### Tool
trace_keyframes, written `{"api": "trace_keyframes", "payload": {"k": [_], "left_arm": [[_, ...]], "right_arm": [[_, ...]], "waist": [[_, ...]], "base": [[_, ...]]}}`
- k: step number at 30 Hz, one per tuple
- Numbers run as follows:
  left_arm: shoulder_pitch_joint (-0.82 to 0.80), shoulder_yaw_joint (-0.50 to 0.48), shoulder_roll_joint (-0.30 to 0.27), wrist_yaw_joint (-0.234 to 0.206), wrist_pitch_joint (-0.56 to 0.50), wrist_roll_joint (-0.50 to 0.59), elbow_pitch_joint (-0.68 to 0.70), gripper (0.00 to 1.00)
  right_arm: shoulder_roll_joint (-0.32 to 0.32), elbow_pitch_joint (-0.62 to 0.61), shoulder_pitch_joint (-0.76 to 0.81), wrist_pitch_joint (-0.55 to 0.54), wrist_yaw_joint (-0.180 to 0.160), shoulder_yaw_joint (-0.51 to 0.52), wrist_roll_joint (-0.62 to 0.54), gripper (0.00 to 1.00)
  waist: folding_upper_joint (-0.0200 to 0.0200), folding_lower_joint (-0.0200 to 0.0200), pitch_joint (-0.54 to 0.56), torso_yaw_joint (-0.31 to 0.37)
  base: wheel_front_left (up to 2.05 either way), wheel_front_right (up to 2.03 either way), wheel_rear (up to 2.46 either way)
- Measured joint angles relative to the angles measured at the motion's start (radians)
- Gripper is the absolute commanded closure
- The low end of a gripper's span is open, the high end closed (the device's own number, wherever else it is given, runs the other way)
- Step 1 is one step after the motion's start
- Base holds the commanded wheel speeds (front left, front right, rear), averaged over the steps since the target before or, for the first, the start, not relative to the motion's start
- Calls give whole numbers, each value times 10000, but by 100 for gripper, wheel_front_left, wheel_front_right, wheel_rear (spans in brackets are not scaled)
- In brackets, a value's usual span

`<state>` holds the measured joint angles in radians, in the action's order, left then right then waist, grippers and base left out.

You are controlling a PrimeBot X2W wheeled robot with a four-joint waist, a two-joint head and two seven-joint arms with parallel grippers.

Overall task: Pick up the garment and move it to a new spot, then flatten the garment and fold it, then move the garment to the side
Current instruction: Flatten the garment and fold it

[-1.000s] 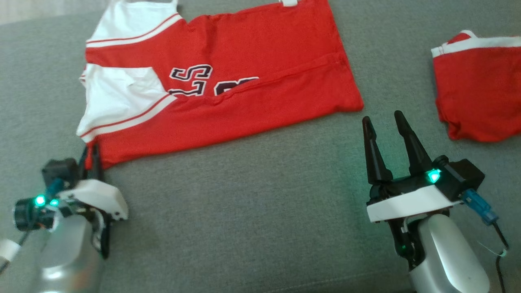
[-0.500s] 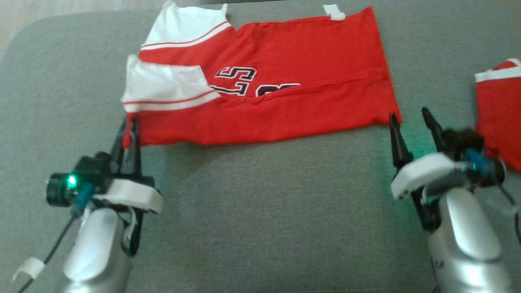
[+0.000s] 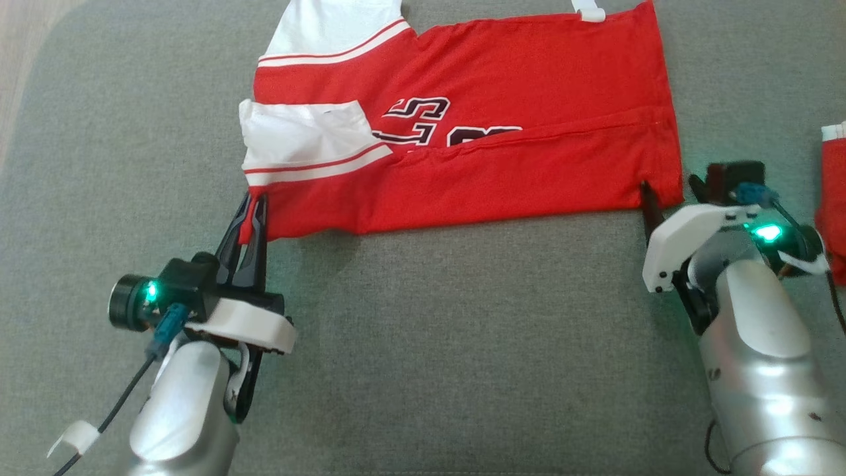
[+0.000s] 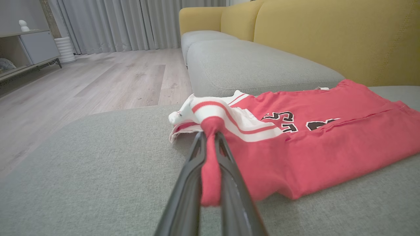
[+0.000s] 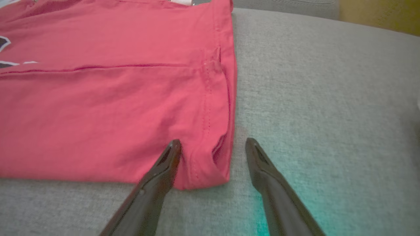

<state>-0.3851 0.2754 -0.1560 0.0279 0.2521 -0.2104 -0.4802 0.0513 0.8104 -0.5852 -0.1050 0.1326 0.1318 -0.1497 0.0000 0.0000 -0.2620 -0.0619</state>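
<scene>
The garment (image 3: 502, 132) is a red jersey with white striped shoulders and dark lettering, lying half folded lengthwise on the grey sofa cushion (image 3: 429, 330). My left gripper (image 3: 253, 201) is shut on its near left corner; in the left wrist view a pinch of red cloth of the garment (image 4: 311, 147) sits between the fingers of the left gripper (image 4: 210, 137). My right gripper (image 3: 669, 186) stands open at the garment's near right corner. In the right wrist view the right gripper (image 5: 212, 144) straddles the hem corner of the garment (image 5: 115, 108), one finger over the cloth, the other on the cushion.
A second red and white piece of clothing (image 3: 834, 198) lies at the right edge of the cushion. The yellow sofa back (image 4: 328, 36) rises beyond the garment. The cushion's left edge (image 3: 26, 106) drops to a wooden floor (image 4: 82, 85).
The head camera has shifted. My left gripper has lifted its corner of the garment a little. The right gripper has moved up to the near right corner and now straddles it.
</scene>
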Motion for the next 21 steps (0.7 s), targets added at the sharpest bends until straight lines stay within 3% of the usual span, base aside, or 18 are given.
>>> {"api": "trace_keyframes", "payload": {"k": [1, 2, 3, 12, 21], "left_arm": [[0, 2, 19, 4, 0, 0, 0, 100], [0, 2, 25, 38, 0, -2, -4, 100], [0, 2, 25, 77, 0, -2, -10, 100], [41, 29, -199, 165, -222, -13, -792, 100], [1160, 173, -376, 268, -961, -249, -972, 100]], "right_arm": [[4, 88, -102, -71, 0, -4, -153, 18], [6, 153, -191, -105, 0, -6, -309, 66], [4, 194, -232, -127, 0, -17, -462, 100], [-33, 556, -39, 443, 0, 428, -640, 100], [-38, 422, 1416, 886, 0, 602, -184, 100]], "waist": [[0, 0, -16, -11], [0, 0, -29, -13], [0, 0, -35, -12], [0, 0, 386, 173], [0, -1, 1345, 478]], "base": [[0, 0, 0], [0, 0, 0], [0, 0, 0], [0, 0, 0], [0, 0, 0]]}}
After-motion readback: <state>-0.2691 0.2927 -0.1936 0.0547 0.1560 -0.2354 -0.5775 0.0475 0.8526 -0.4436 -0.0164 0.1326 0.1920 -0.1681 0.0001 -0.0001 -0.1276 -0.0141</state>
